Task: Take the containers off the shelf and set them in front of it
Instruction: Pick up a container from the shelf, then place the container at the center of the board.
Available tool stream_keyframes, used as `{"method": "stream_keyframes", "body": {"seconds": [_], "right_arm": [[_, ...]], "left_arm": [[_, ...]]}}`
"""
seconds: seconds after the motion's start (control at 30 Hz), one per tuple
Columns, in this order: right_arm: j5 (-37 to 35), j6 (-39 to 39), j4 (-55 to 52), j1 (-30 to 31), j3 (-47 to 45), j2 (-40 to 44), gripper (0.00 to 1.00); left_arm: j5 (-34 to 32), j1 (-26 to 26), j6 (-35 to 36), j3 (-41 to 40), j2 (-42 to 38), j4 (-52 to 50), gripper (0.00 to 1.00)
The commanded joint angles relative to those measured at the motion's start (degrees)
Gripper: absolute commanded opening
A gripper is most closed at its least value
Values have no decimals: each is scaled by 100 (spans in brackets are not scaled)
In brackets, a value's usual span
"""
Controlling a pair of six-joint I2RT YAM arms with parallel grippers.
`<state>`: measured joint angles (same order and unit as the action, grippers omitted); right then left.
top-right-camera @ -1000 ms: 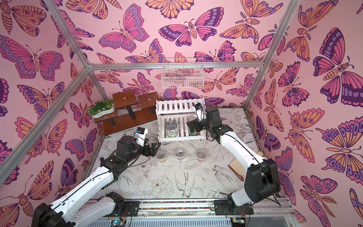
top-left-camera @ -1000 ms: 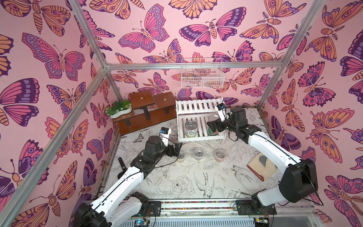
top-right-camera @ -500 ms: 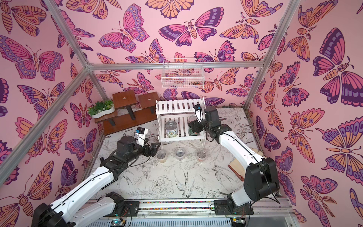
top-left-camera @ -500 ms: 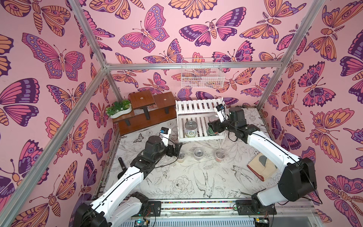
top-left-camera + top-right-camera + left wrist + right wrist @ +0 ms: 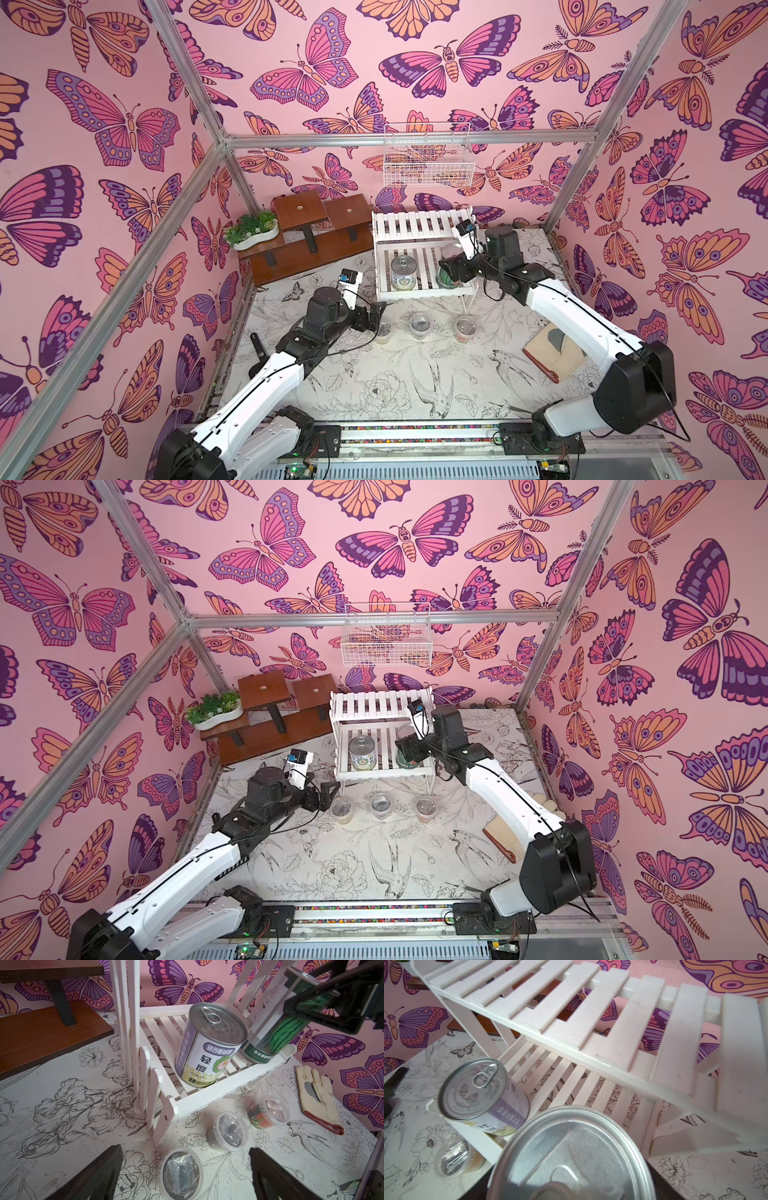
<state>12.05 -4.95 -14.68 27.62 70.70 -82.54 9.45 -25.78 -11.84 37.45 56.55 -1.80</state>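
Two cans stand on the lower tier of the white slatted shelf (image 5: 415,224), side by side with a gap between them. The white-labelled can (image 5: 403,272) is toward the shelf's left, and the watermelon can (image 5: 449,281) is at its right end.

The right gripper (image 5: 446,266) reaches in from the shelf's right side, and its jaws are closed on the upper part of the watermelon can. In the left wrist view a black finger (image 5: 307,1009) lies flat against the can's side above the green striped pattern. The can's base looks to rest on the slats behind the front rail. In the right wrist view the can's silver lid fills the lower part of the picture, directly under the camera, and the white-labelled can shows beyond it.

Three lidded cups sit in a row on the worktop (image 5: 374,395) in front of the shelf: the yellow-orange cup (image 5: 383,331), the dark cup (image 5: 419,325) and the red-orange cup (image 5: 465,328).

The left gripper (image 5: 376,315) hovers well above the worktop, roughly over the yellow-orange cup. Its fingers are spread wide and hold nothing. In the left wrist view that cup lies on the worktop between the two dark fingertips (image 5: 110,1159), apart from both.

A pale glove (image 5: 555,353) lies flat on the worktop near the right arm, well apart from the cups.
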Motion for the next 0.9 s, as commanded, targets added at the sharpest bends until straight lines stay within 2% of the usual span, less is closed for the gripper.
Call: {"method": "stream_keyframes", "body": {"seconds": [0.0,0.23,0.53,0.87], "right_arm": [[48,-17,-338,144,161,444,69],[-170,77,-714,365,-334,1289,68],[-604,391,-976,919,-1572,2674,68],[-1653,901,-730,1837,-2929,3678,67]], "left_arm": [[103,38,113,47,89,20,100],[213,36,157,162,197,14,100],[354,38,247,344,342,20,100],[378,38,272,465,382,14,100]]}}
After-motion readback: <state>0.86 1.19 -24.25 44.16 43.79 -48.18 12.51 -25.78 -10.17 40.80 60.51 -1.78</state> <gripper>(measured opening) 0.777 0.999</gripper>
